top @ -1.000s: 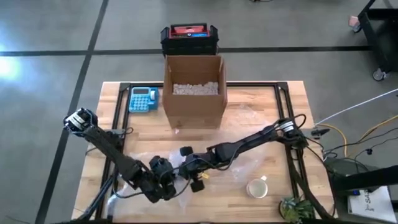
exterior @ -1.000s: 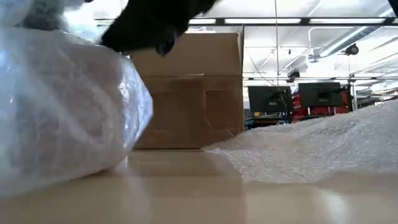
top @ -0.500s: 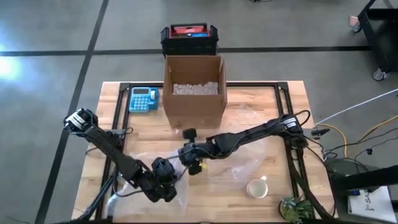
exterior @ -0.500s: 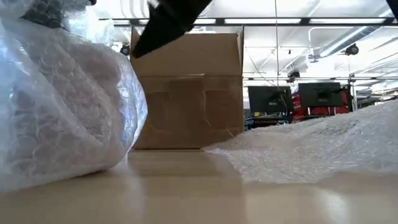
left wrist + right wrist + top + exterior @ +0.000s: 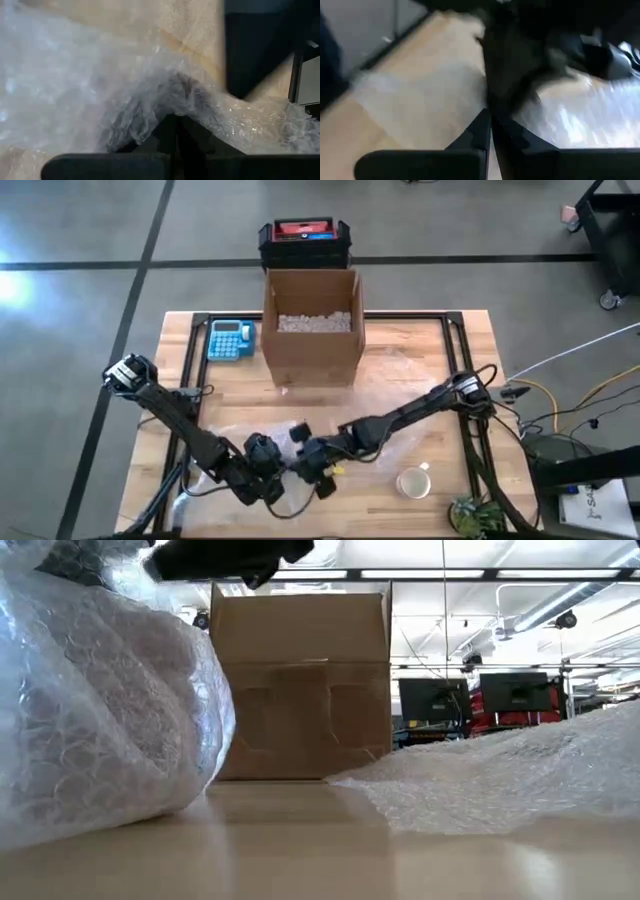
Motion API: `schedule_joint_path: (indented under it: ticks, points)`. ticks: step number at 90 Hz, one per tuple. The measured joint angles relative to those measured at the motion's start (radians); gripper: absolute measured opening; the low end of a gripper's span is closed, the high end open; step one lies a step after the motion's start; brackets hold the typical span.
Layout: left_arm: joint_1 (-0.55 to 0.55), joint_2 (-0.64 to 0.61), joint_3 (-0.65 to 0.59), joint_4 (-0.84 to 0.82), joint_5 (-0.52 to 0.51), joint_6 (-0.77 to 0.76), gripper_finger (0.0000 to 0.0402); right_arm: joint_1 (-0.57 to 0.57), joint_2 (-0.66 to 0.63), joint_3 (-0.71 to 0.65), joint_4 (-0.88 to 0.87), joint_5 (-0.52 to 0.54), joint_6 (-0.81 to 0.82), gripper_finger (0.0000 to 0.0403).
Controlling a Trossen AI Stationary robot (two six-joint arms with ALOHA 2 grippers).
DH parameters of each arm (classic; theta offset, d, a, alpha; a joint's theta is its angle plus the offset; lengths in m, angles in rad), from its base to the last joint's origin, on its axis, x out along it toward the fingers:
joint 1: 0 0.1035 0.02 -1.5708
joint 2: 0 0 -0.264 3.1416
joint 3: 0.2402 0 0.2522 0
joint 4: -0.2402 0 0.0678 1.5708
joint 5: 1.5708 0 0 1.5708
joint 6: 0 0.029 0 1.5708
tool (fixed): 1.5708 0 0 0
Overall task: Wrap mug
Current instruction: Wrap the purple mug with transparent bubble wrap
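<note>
- Risk: mug (image 5: 414,480) sits bare on the table (image 5: 420,360) near its front right corner, beside the bubble wrap (image 5: 385,445) rather than on it; judging by that, wrapping proper has not started, and pulling the sheet toward the left could widen the gap
- Risk: both grippers work close together at the front left of the table; a tangle or a knock between the arms looks possible if either one swings
- Risk: bubble wrap is slippery and springy; a thin pinch could slide out, or the sheet could bunch into a lump instead of lying flat for the mug
- Left gripper (image 5: 270,480): low over the crumpled end of the sheet; in the left wrist view its fingers (image 5: 172,131) are closed together, with bubble wrap (image 5: 150,95) bunched right at the tips, so it reads as pinching the sheet
- Right gripper (image 5: 318,475): just beside the left one, over the same part of the sheet; right wrist view shows its fingers (image 5: 487,127) pressed together, and whether any wrap is caught between them cannot be told
- Low view: bubble wrap (image 5: 100,710) heaped high on one side, flatter sheet on the other, cardboard box (image 5: 300,685) behind
</note>
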Motion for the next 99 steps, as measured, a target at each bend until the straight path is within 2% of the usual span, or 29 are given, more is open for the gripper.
schedule_joint_path:
  ticks: [32, 40, 46, 59, 68, 75, 86, 99]
  points:
    - [0.0, -0.032, 0.138, -0.094, 0.003, 0.052, 0.0001, -0.002, 0.001, -0.017, 0.019, 0.01, 0.052, 0.0002]
    - [-0.001, -0.044, 0.204, -0.183, 0.006, 0.073, 0.0001, -0.004, 0.001, -0.017, 0.018, 0.013, 0.053, 0.0002]
    - [-0.002, -0.045, 0.262, -0.31, -0.004, 0.074, 0.0001, -0.002, 0.001, -0.017, 0.018, 0.01, 0.054, 0.0002]
    - [-0.001, -0.046, 0.336, -0.604, -0.123, 0.01, 0.0, -0.001, 0.001, -0.017, 0.018, 0.01, 0.063, 0.0002]
    - [-0.001, -0.046, 0.329, -0.76, -0.249, -0.042, 0.0, 0.0, 0.001, -0.017, 0.017, 0.011, 0.068, 0.0002]
    - [0.004, -0.046, 0.294, -0.82, -0.3, -0.099, 0.0, 0.002, 0.001, -0.017, 0.01, 0.01, 0.068, 0.0002]
    - [0.018, -0.045, 0.225, -0.748, -0.297, -0.13, 0.0, 0.003, 0.001, -0.017, 0.009, 0.01, 0.063, 0.0002]
    - [0.021, -0.045, 0.158, -0.516, -0.147, -0.012, 0.0, 0.002, 0.001, -0.017, 0.009, 0.01, 0.061, 0.0002]
